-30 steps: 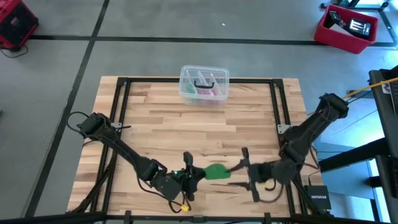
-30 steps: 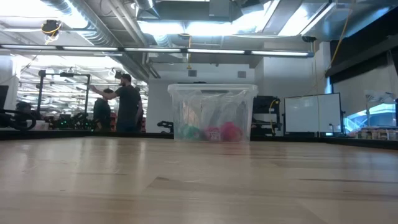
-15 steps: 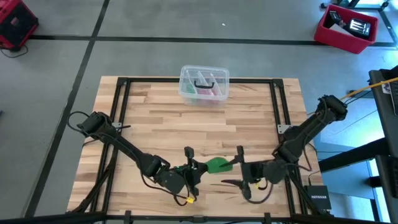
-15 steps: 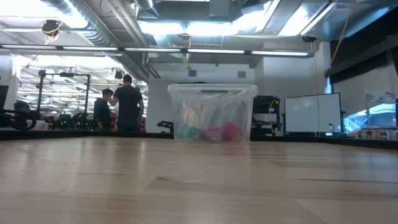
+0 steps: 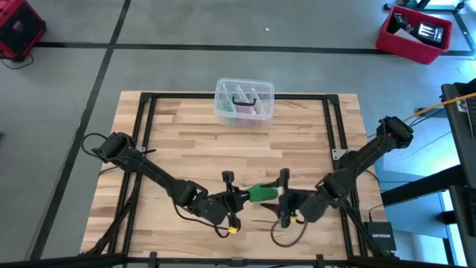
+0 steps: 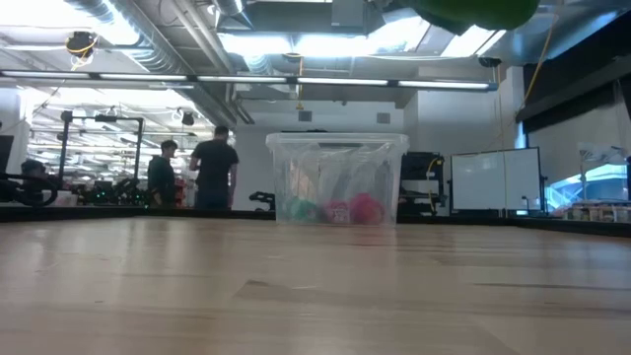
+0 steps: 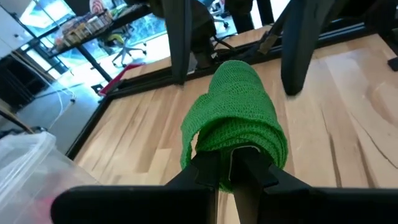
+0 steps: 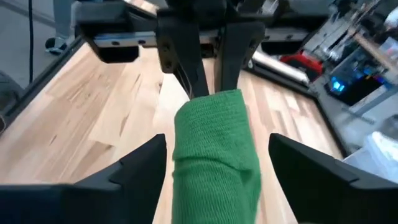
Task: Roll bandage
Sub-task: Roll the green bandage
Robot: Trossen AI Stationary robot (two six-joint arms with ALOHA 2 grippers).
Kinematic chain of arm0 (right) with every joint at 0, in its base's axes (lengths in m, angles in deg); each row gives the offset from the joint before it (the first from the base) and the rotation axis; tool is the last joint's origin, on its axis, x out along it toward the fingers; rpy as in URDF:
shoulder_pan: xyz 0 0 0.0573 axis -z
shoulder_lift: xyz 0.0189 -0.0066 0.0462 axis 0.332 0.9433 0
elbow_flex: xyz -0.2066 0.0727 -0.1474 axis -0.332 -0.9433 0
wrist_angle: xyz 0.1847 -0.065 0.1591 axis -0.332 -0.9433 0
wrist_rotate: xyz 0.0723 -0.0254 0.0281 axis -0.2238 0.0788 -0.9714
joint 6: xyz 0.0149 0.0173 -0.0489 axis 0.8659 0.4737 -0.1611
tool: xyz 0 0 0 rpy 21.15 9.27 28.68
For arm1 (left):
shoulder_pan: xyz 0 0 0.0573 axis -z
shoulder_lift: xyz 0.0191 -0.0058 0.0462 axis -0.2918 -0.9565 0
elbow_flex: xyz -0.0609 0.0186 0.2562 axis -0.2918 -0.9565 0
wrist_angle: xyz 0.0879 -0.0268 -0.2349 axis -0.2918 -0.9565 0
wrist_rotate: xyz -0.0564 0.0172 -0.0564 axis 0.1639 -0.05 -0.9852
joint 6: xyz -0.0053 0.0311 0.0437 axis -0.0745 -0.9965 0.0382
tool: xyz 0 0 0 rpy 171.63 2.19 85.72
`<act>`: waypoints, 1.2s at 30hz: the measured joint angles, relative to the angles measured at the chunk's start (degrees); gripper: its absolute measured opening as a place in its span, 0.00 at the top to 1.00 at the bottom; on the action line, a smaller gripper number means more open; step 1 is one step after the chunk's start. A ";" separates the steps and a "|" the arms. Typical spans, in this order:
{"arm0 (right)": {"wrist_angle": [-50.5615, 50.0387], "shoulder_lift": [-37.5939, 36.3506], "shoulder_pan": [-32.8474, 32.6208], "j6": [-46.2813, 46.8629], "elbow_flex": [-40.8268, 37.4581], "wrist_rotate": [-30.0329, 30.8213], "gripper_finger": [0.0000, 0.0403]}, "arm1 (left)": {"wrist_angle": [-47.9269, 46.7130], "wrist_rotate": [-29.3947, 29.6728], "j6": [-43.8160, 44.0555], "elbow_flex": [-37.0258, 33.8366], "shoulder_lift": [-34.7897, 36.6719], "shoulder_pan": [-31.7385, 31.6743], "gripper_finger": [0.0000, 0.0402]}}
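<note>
While the left tool (image 5: 232, 198) pinches one end of the bandage (image 5: 260, 193) between its nearly closed fingers, the green roll hangs in the air above the near edge of the counter (image 5: 223, 149), lifted clear of the wood; the low view catches only its underside as a green shape at the top edge. Holding it up this way looks deliberate: a soft knitted strip would drag and unwind on the boards, and raised it can be turned and wound freely. From the left wrist view the bandage (image 7: 239, 121) is a loose, bunched cylinder with the fabric folded over the clamping fingertips (image 7: 211, 171), so the grip seems to be on the core end.

Facing it from the other side, the right tool (image 5: 283, 198) stands with its fingers spread wide, one on each side of the roll and not touching it; in the right wrist view the green bulk (image 8: 214, 155) sits between the two dark fingers (image 8: 137, 168). That stance suggests it is set to take a fresh hold.

At the far edge, well apart from both arms, sits a clear plastic box (image 5: 244, 100) with pink and dark items inside.

No readable brand or writing shows on the bandage, the box or the tools.
</note>
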 joint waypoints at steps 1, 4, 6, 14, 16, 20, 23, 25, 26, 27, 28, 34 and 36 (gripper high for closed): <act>-0.18 0.03 0.33 0.39 0.00 -1.03 0.30 | -0.01 -0.03 0.35 0.00 0.00 -0.20 0.96; -0.22 0.04 0.56 0.47 0.00 -3.66 0.32 | -0.87 -0.04 1.56 0.00 0.00 -0.67 0.96; -0.24 0.04 0.41 0.47 0.00 -4.16 0.33 | -1.64 -0.06 2.63 0.00 0.00 -0.99 0.96; -0.86 2.26 1.63 0.24 0.00 -3.28 0.34 | -2.20 -0.12 4.83 0.00 -0.02 -1.29 0.96; -0.60 2.93 2.11 0.25 0.00 -3.97 0.34 | -2.58 -0.46 5.04 0.00 -0.04 -1.29 0.96; -0.95 3.63 3.18 0.16 0.00 -4.28 0.34 | -1.90 -3.15 4.56 0.00 -0.04 -1.27 0.96; -0.91 3.63 4.06 0.57 0.00 -5.42 0.34 | -1.75 -3.80 3.14 0.02 -0.04 -1.25 0.96; -0.96 3.76 4.85 1.28 0.00 -7.38 0.34 | -1.76 -4.44 2.08 0.02 -0.04 -1.23 0.96; -0.85 3.92 5.25 2.09 0.00 -8.64 0.34 | -1.73 -4.51 1.71 0.02 -0.04 -1.21 0.96; -0.91 4.12 5.72 2.67 0.00 -9.96 0.34 | -1.54 -4.53 1.26 0.02 -0.04 -1.20 0.96; -1.25 4.49 6.23 3.47 0.00 -11.20 0.34 | -1.22 -4.54 0.60 0.02 -0.04 -1.20 0.96; -2.03 7.01 7.68 5.50 0.00 -17.48 0.34 | -1.57 -4.82 -1.21 0.00 -0.04 -1.18 0.96; -2.03 7.37 7.62 5.69 0.00 -17.71 0.34 | -1.62 -4.82 -1.36 0.00 -0.04 -1.16 0.96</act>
